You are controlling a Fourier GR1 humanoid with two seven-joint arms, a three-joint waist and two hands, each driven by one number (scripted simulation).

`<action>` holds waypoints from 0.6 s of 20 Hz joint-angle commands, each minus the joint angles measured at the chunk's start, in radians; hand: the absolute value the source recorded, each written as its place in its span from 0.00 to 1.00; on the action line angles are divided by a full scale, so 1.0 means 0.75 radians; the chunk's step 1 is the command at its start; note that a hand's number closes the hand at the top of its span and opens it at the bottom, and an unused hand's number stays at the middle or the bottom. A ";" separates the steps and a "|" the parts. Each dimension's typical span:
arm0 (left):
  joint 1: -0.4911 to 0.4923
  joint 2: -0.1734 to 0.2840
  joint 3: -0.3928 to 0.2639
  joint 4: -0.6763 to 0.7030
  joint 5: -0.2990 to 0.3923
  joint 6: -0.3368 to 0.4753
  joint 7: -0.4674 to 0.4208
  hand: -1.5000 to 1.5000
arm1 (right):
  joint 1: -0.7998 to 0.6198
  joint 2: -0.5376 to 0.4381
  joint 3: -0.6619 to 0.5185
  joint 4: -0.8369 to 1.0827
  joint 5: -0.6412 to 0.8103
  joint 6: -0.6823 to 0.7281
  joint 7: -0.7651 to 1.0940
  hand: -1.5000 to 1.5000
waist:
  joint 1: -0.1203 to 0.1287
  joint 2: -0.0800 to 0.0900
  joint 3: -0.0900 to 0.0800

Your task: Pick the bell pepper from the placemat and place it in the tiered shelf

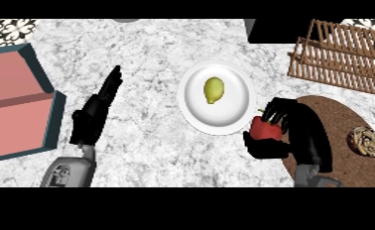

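Head view: my right hand (293,132) was curled round the red bell pepper (265,128); left hand (95,112) lay open. Lift clear of the plate (192,109) before swinging toward the tiered shelf (333,55).

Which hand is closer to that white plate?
Right. The right hand, curled round the red pepper, sits by the plate's lower right rim; the left hand rests farther off.

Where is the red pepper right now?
In the head view, the red bell pepper is at the right, held in the right hand, between the white plate and the brown placemat.
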 commanded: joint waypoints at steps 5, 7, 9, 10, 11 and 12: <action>-0.037 0.000 0.019 0.002 0.025 -0.020 0.026 0.50 | -0.167 0.008 0.077 -0.363 0.062 -0.066 0.319 1.00 | -0.003 -0.001 -0.001; -0.021 -0.029 0.006 0.058 -0.020 0.030 -0.043 0.50 | -0.168 0.007 0.032 -0.434 0.104 -0.031 0.313 1.00 | -0.007 0.000 -0.001; -0.044 0.001 0.032 -0.019 0.025 -0.008 0.052 0.50 | -0.273 -0.073 -0.087 -0.576 0.064 0.157 0.454 1.00 | -0.010 -0.004 -0.002; -0.012 -0.003 0.022 0.016 0.015 -0.013 -0.011 0.50 | -0.267 -0.057 -0.035 -0.553 0.157 0.118 0.470 1.00 | -0.005 -0.001 -0.002; -0.006 -0.019 0.005 0.026 0.003 -0.006 -0.028 0.50 | -0.379 -0.074 -0.085 -0.537 0.160 0.196 0.551 1.00 | -0.002 0.000 -0.002; -0.037 0.022 0.056 0.082 0.014 -0.017 -0.040 0.50 | -0.351 -0.114 -0.114 -0.563 0.152 0.193 0.501 1.00 | -0.006 0.002 -0.002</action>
